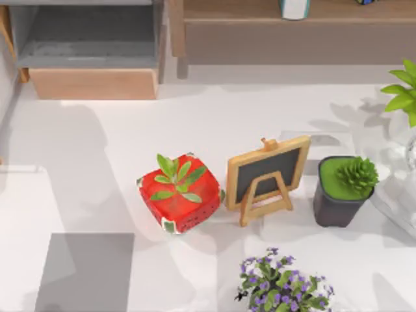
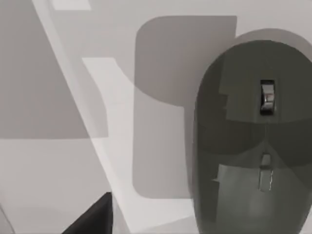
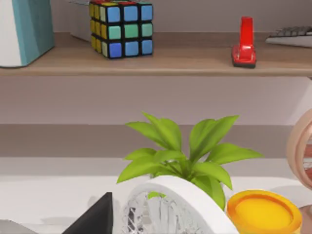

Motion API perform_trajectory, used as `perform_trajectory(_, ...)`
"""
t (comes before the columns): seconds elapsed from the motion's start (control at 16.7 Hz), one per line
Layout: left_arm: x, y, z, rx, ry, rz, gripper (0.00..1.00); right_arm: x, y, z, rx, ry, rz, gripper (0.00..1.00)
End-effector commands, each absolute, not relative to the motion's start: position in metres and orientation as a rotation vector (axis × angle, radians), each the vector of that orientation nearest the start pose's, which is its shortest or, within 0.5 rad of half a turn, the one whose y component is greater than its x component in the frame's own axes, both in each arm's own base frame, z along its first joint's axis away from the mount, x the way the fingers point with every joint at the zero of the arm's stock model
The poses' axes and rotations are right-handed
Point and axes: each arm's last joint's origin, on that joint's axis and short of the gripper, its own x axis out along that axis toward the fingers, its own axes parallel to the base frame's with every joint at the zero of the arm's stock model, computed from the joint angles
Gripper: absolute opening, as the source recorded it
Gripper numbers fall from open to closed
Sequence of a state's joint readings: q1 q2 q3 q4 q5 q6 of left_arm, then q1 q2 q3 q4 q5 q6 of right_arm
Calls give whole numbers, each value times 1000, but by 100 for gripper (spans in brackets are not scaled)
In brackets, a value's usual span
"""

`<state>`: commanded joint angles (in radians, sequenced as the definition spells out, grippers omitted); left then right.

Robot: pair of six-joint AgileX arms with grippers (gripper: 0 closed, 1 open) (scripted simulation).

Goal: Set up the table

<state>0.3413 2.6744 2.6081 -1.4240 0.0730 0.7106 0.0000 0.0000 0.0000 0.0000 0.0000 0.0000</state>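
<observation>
The white table (image 1: 97, 149) carries a row of ornaments across its middle: a red watermelon-patterned pot with a green plant (image 1: 181, 200), a small wooden chalkboard easel (image 1: 266, 175) and a dark pot with a green succulent (image 1: 344, 190). In the left wrist view a dark grey computer mouse (image 2: 253, 141) lies on the white table (image 2: 58, 185), close below the camera. A dark part of my left gripper (image 2: 92, 220) shows beside the mouse, apart from it. A dark part of my right gripper (image 3: 92, 219) shows in front of a leafy green plant (image 3: 185, 156).
A grey pad (image 1: 84, 273) lies at the front left. Purple flowers (image 1: 283, 287) stand at the front. A shelf unit (image 1: 273, 32) lines the back with a colour cube (image 3: 122, 28) and red stapler (image 3: 244, 44). A white wire basket (image 3: 165, 204) and yellow bowl (image 3: 263, 212) sit nearby.
</observation>
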Motion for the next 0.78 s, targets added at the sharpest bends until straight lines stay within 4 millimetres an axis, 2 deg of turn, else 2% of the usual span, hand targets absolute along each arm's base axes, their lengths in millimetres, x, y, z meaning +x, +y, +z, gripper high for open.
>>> perform_trajectory(0.78, 488, 179, 141, 264, 1448, -284, 100, 106, -1, 160, 0, 0, 0, 100)
